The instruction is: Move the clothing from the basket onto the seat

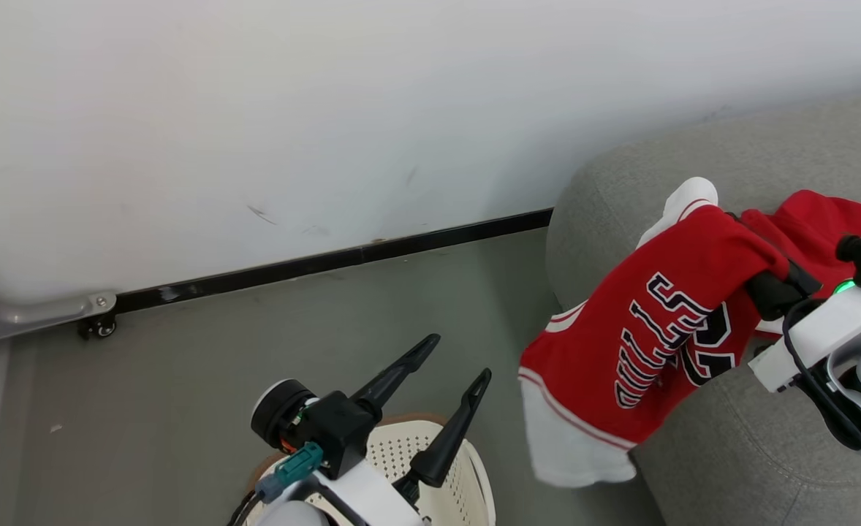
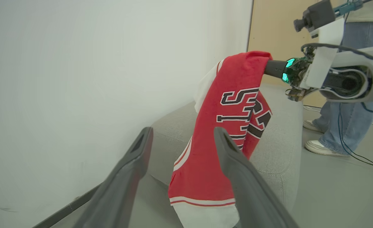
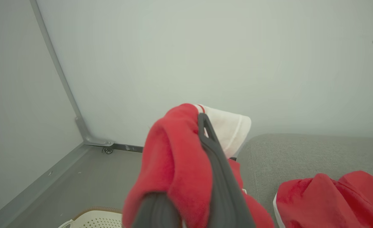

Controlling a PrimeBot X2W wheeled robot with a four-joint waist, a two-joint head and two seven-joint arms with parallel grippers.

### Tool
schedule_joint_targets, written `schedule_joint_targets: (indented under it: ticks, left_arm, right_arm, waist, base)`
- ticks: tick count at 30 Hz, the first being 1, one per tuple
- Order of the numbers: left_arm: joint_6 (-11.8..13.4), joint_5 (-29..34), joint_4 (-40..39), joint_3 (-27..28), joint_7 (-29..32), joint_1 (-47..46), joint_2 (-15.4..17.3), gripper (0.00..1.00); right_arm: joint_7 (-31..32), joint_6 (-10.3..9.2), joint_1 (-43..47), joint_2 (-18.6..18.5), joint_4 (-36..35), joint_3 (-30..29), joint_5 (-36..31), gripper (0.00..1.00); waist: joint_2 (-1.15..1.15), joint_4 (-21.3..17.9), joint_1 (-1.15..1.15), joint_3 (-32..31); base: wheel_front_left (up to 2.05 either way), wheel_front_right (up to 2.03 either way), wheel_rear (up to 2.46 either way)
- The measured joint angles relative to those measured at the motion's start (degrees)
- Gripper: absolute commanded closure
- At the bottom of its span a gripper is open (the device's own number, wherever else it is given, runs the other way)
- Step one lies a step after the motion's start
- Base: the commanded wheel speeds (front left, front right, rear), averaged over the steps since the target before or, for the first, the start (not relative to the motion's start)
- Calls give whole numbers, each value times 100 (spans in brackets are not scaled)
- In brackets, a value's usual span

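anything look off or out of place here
The jersey isn't lying on the sofa yet: it hangs from the shut right gripper, draped past the sofa's rounded end with its white hem dangling over the floor. The other red garment lies on the sofa.

Bare lab-like test room, plain white wall (image 1: 255, 109), black skirting (image 1: 328, 259), grey floor (image 1: 182, 380), lone grey sofa (image 1: 737, 146)

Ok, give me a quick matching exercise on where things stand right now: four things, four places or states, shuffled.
Things: 1 jersey; 2 second red garment; 3 left gripper; 4 basket.
States: a on the floor; b open, empty; c lying on the sofa; d hanging from the shut right gripper.
Pairs: 1-d; 2-c; 3-b; 4-a.
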Motion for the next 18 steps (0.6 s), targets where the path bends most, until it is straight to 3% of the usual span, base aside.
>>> schedule_joint_targets:
  ticks: [18]
  left_arm:
    - [-2, -107, -154, -417, -43, 0, -119, 0]
  right_arm:
    - [-1, 0, 504, -162, -247, -471, -202, 100]
  waist:
    - [0, -587, 0, -63]
  base:
    - [0, 0, 0]
